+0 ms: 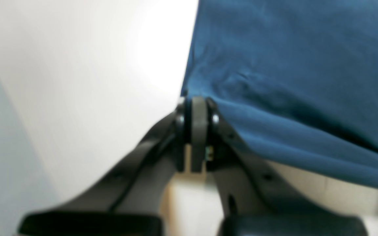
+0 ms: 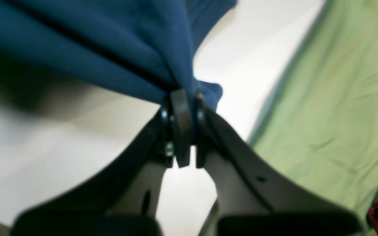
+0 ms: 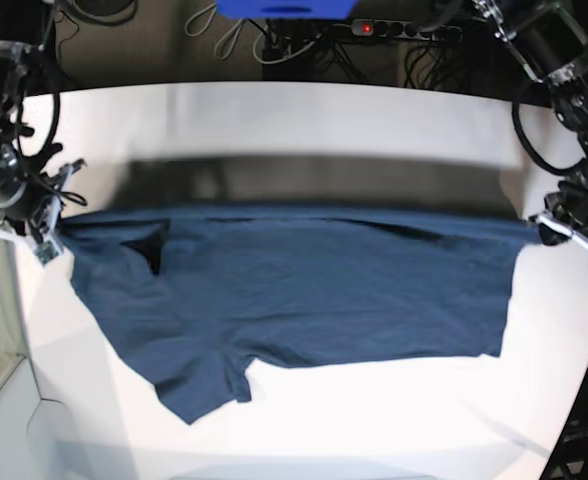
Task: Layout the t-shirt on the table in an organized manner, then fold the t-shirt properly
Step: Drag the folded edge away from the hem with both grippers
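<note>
Shirt (image 3: 294, 290) stretched taut between both arms, top edge raised off bench (image 3: 374, 420), lower part draped onto it. Left claw (image 1: 198, 108) clenched on one shirt corner; right claw (image 2: 184, 105) clenched on bunched opposite corner

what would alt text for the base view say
A dark blue t-shirt hangs stretched between two robot arms above a white table. The left hand and right hand each pinch one end; its lower edge drapes on the table.
</note>
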`<state>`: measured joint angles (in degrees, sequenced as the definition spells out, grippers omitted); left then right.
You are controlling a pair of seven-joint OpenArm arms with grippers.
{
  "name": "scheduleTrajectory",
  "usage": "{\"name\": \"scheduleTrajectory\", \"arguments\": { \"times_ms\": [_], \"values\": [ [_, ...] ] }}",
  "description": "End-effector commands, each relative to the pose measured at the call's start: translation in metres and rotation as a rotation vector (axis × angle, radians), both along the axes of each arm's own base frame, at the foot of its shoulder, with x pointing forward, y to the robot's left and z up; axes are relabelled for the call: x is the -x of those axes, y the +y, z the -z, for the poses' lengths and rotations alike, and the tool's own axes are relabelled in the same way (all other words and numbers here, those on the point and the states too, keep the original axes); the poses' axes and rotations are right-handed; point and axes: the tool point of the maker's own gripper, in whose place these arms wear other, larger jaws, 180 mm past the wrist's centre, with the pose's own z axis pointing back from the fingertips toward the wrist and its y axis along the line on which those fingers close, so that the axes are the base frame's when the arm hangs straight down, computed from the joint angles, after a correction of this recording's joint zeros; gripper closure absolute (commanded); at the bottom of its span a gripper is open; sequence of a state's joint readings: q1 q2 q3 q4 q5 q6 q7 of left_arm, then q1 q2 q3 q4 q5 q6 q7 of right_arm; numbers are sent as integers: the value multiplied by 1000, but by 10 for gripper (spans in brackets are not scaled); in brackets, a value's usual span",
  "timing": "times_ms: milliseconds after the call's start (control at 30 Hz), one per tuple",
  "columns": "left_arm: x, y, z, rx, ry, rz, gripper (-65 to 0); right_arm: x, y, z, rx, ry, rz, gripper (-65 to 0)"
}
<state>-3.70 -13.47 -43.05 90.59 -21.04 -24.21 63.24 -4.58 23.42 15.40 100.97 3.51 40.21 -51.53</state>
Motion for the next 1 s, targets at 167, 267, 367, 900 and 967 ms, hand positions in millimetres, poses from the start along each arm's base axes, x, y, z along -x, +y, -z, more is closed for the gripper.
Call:
{"name": "scheduleTrajectory", "arguments": {
  "times_ms": [167,267,367,900,967],
  "values": [
    [-21,9,-31,-32,-83,-6,-2,-18,-10,-24,70,-31,-4,0],
    [-15,9,-28,-31,-43,-1,-2,-15,-11,-22,72,-19,-2,0],
    [-11,9,-24,-32,-25,2,-2,-7,-10,-14,69,2,-6,0],
    [16,36,-16,-18,-12,-100,-2,-8,5,-27,24,-69,12,0],
    [24,36,-11,-23,7,-98,-2,-2,5,-22,24,-52,12,0]
  ]
}}
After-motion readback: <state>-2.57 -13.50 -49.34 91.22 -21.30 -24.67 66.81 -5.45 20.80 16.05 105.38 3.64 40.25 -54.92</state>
